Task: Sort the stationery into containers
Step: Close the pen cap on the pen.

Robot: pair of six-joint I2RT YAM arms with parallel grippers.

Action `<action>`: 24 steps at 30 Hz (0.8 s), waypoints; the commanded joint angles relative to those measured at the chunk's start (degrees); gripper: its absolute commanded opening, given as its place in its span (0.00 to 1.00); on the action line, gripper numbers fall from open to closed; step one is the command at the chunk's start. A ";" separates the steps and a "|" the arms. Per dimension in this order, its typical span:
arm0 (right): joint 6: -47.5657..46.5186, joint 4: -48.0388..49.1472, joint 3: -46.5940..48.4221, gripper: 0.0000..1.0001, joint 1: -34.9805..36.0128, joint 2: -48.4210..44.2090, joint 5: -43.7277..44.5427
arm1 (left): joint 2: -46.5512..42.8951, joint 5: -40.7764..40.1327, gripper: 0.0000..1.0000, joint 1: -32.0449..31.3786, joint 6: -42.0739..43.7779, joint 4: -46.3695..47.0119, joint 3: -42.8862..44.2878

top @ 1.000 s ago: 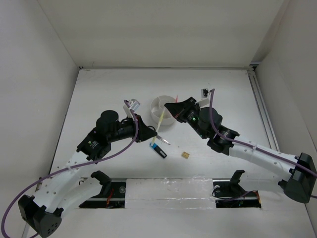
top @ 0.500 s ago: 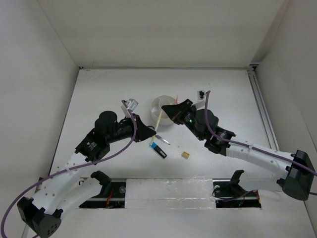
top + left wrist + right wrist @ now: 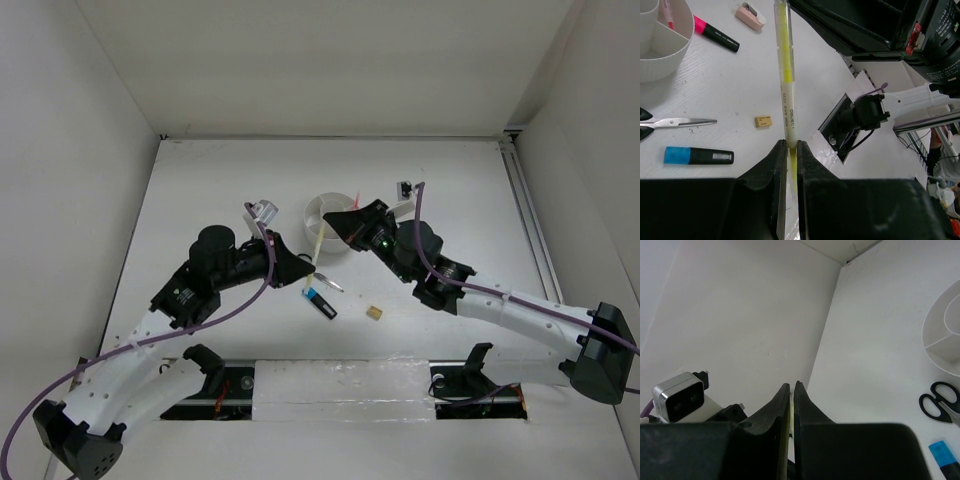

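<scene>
My left gripper is clamped narrow on the lower end of the yellow pen, which runs straight up the middle of the left wrist frame. My right gripper is pinched almost closed as well. A yellow sliver shows between its jaws, so I read it as gripping the same pen's far end.

I judge this to be a hand-over in mid-air, near the tub at that frame's upper left. Next, one side must let go before the other carries the pen to a compartment.

On the table lie the scissors, blue highlighter, tan eraser, pink highlighter and pinkish stapler. The pen's top is cut off at the frame edge, and I cannot make out how deeply the right jaws hold it.
</scene>
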 commanded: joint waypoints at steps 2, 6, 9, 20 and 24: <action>0.87 2.72 -0.26 0.00 1.33 -0.40 -5.45 | -1.32 -0.97 0.00 -0.02 0.12 5.29 0.06; 0.87 2.72 -0.78 0.00 1.86 -0.40 -6.77 | -1.94 -3.78 0.00 -0.02 0.64 5.29 0.59; 0.87 2.72 -0.78 0.00 2.47 -0.93 -8.09 | -1.41 -4.40 0.00 -0.02 1.26 5.29 1.64; -0.18 2.02 -2.54 0.00 4.06 -0.93 -8.09 | 0.35 -6.25 0.00 -0.02 2.92 3.97 3.23; -0.18 2.02 -2.54 0.00 4.06 -0.93 -8.09 | 0.35 -6.25 0.00 -0.02 2.93 3.97 3.75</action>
